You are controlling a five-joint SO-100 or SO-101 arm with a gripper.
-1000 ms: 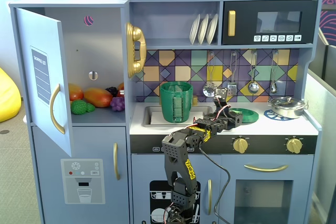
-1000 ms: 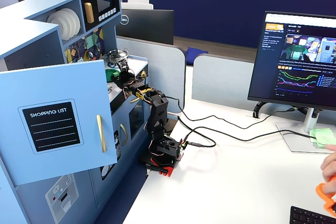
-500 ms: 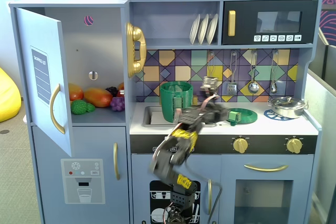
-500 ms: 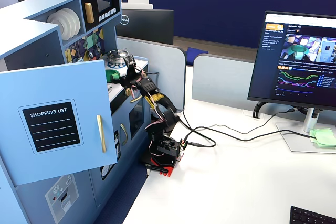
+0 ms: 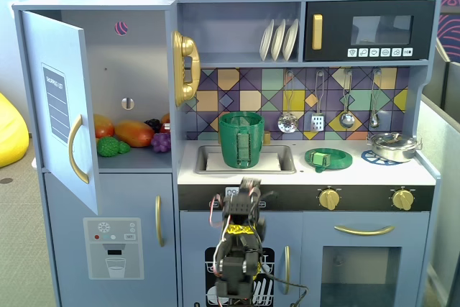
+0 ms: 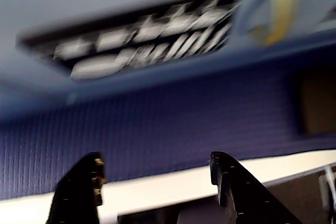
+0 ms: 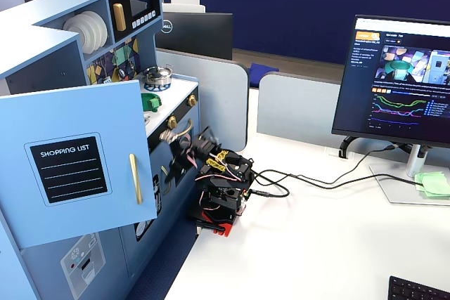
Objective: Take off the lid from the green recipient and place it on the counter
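Note:
The green recipient (image 5: 241, 139) stands upright in the inset sink (image 5: 286, 158) with its top open. The lid (image 5: 328, 157), a flat green disc with a knob, lies on the white counter (image 5: 366, 172) right of the sink, apart from the pot. It also shows in another fixed view (image 7: 149, 101), where the open door hides the pot. My gripper (image 5: 246, 186) is low in front of the kitchen, below the counter's front edge. In the wrist view my gripper (image 6: 156, 163) is open and empty, and faces the blurred cabinet front.
A small steel pot (image 5: 393, 146) sits on the right burner. The fridge door (image 5: 61, 106) stands open at the left with toy fruit (image 5: 129, 134) inside. Plates (image 5: 279, 39) stand on the shelf above. The arm's base (image 7: 223, 191) sits on the white desk beside a monitor (image 7: 401, 79).

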